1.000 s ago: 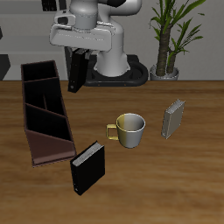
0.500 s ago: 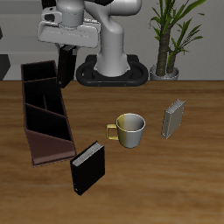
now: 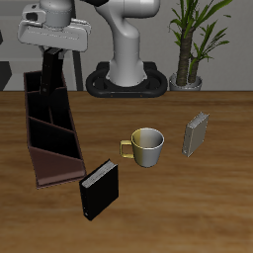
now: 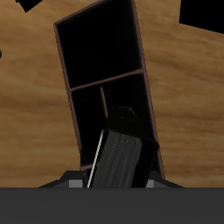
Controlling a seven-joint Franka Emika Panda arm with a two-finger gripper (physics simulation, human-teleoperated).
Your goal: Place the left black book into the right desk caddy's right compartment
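The left black book [image 3: 53, 71] is being pinched by its top edge in the end effector [image 3: 51, 49], hanging tilted above the right desk caddy [image 3: 49, 124]. Being thin, stiff and probably light, it is best gripped across its flat covers, where slipping is least likely.

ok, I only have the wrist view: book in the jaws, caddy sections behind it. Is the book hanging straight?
Observer: No. In the exterior view the left black book hangs tilted from the gripper, with its lower end over the right compartment at the back end of the right desk caddy.
Operator: Anything close to the caddy?
Observer: The twin black book stands upright just past the caddy's low maroon lip, nearer the table's front edge.
Operator: And the rest?
Observer: A mug and a grey book stand apart from the caddy, farther along the table.
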